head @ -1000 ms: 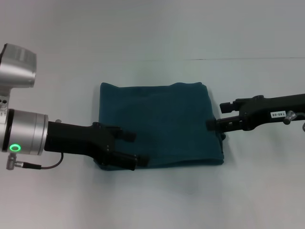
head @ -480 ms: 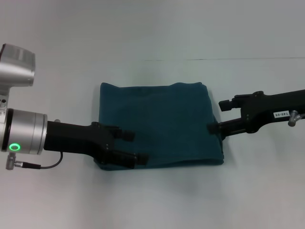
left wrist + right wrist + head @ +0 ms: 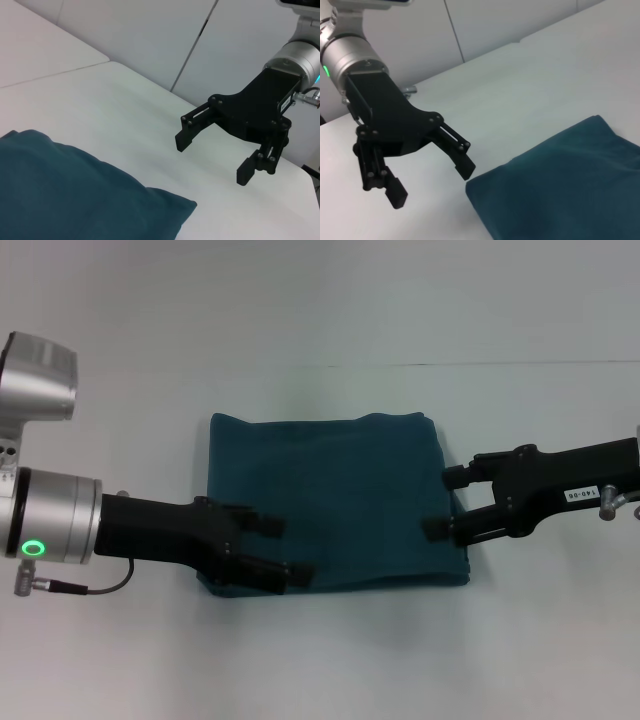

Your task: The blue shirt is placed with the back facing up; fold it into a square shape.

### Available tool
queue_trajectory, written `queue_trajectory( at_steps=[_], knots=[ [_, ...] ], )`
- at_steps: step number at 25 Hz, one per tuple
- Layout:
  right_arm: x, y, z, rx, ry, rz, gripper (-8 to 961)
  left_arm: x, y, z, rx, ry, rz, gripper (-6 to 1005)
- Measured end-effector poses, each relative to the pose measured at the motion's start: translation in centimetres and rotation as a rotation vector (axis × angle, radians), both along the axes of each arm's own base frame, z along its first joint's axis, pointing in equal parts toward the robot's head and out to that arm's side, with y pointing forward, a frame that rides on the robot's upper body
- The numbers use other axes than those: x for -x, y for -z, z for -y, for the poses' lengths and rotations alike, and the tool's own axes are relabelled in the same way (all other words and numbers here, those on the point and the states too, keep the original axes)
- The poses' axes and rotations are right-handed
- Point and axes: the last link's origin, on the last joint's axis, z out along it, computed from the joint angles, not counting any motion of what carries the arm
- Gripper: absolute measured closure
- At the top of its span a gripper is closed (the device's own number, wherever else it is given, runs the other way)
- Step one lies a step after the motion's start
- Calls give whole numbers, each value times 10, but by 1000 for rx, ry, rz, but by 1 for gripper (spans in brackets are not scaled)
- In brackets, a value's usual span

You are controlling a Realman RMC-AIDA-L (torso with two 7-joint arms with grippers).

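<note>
- One dark teal-blue soft cotton shirt (image 3: 335,502) lies folded into a thick, roughly square packet at the middle of the white table (image 3: 330,300), plain side up, with no lettering showing.
- Most of the folding looks finished: no sleeve or collar sticks out, the far edge toward twelve o'clock is nearly straight, and the doubled layers show along the near edge toward six o'clock.
- Little appears to be left, perhaps squaring the slightly rounded corner at about five o'clock and pulling both arms clear; whether any layer inside is bunched cannot be told from above.
- Left black two-fingered gripper (image 3: 283,549) reaches in from nine o'clock, its fingertips over the packet's corner at about seven o'clock. Its jaws are spread apart and hold nothing, which the right wrist view confirms (image 3: 432,177).
- Whether those fingertips touch the cloth or hang above it is hard to say from the head view; the right wrist view suggests they hang well above it.
- Right black two-fingered gripper (image 3: 443,503) comes in from three o'clock at the packet's edge, jaws likewise parted and empty, seen clearly in the left wrist view (image 3: 212,160) with bare table between the fingers.
</note>
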Motion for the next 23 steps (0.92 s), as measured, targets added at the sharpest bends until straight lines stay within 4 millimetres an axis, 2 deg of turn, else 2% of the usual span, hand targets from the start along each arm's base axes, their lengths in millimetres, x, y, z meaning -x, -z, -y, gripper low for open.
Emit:
queue_trajectory(
  at_steps=[23],
  knots=[
    [2, 2, 3, 16, 4, -29, 29, -1, 1, 1, 9, -3, 5, 50]
  ],
)
